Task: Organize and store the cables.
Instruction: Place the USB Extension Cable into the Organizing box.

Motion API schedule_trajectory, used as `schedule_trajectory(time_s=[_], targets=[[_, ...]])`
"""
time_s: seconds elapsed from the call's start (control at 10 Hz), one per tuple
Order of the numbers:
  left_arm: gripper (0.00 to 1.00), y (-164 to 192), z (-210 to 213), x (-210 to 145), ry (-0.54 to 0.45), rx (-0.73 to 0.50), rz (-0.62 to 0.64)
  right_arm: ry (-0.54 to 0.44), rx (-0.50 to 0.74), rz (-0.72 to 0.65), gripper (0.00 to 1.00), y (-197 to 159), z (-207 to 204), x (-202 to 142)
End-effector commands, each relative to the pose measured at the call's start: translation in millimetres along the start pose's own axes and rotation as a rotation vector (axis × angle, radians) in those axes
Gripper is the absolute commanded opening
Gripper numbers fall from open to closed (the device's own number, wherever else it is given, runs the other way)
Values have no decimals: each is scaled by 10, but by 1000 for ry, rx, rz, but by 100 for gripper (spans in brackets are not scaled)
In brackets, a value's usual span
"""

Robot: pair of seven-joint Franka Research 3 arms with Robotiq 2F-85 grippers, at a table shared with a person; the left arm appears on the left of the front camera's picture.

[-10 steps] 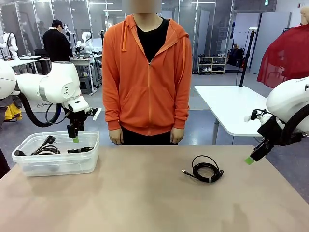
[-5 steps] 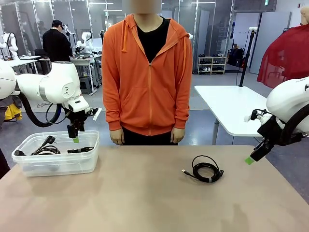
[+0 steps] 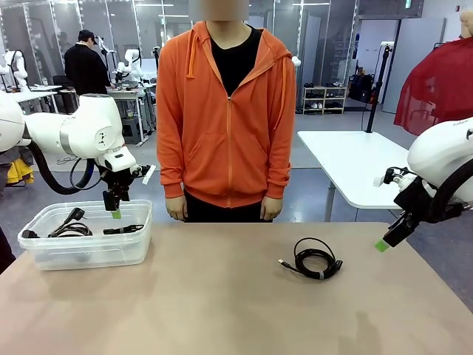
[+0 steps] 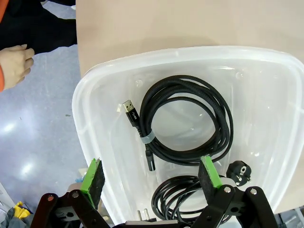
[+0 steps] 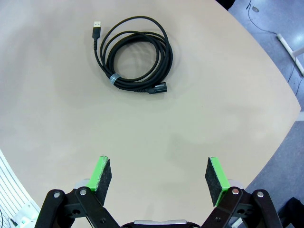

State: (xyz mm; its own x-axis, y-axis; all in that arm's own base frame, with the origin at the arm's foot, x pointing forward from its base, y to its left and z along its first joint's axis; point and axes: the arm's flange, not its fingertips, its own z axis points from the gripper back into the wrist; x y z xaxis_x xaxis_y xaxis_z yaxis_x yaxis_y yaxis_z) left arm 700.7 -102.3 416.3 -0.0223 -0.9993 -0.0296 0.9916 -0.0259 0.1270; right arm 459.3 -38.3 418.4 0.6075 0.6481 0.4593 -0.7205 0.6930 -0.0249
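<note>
Right | left claw (image 4: 151, 175) released, hovering over bin (image 3: 89, 255) with cables (image 4: 142, 137) inside | right claw (image 5: 157, 175) released, empty | one cable (image 5: 114, 78) lies on surface (image 3: 185, 310) | next, I'd say: descend on its tied side, pinch every loop together.

No text, brand or number can be read. Small pale print is carried on the black connector housing (image 5: 158, 89) of the coiled cable (image 5: 167, 59) on the table (image 5: 190, 137), but it is too fine to be made out. A pale mark on the USB plug (image 4: 130, 109) of the cable (image 4: 185, 82) in the clear bin (image 4: 190, 49) is equally illegible.
</note>
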Motion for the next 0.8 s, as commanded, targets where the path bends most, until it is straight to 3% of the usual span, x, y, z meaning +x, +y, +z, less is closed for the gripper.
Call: schedule_trajectory(time_s=[0.0,0.4,0.5,0.7], targets=[[100,2,-1,-12,2,1,0,15,-2,-12,100,-12,-3,29],[100,0,0,0,0,0,0,0,0,0,100,0,0,0],[100,-88,93,55,14,-3,10,44,-79,33,100,95,19,96],[100,-462,488,146,-19,10,78,24,-53,126,100,243,80,223]])
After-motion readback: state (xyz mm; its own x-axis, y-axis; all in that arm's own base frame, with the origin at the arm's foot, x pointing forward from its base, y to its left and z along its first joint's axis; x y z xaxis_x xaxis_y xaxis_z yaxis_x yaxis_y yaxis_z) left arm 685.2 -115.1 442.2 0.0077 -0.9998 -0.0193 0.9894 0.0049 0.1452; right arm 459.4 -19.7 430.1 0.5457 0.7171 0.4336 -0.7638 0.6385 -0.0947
